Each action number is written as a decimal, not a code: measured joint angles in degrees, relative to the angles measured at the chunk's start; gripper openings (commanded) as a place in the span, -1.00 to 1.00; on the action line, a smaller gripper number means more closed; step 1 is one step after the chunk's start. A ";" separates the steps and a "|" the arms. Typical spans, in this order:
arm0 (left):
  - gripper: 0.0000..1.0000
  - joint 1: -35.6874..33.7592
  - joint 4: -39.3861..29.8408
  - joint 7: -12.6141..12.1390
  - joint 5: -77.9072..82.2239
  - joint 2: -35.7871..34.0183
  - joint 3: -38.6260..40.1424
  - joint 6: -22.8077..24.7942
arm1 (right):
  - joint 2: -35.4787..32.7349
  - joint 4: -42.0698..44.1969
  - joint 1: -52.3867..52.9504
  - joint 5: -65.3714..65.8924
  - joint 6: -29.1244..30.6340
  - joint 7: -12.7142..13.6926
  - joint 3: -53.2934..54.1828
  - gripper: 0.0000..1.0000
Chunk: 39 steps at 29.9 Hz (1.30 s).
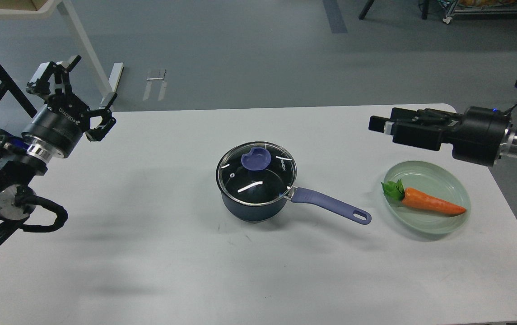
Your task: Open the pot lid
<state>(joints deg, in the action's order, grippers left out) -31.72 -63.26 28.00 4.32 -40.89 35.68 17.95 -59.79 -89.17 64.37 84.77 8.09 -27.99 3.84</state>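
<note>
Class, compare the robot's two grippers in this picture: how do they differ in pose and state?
The left gripper points up and away with fingers spread open; the right gripper lies level, pointing left, fingers together. The left sits beyond the table's far edge; the right hangs above the plate. Both are black, empty, and clear of the pot.

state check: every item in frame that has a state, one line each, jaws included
lid: on the pot, closed
pot: upright on the table, covered
carrot: lying on the plate
plate: flat on the table
left gripper: jaws open, empty
right gripper: jaws together, empty
</note>
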 measured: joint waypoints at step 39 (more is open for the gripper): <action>0.98 0.08 -4.83 0.00 0.17 -0.17 0.09 -2.38 | 22.80 14.46 10.58 12.88 -6.07 -0.01 -29.41 -0.06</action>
<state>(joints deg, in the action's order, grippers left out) -31.64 -68.09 28.00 4.49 -41.06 35.77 15.57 -36.98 -74.71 74.95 97.65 2.02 -28.00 -25.57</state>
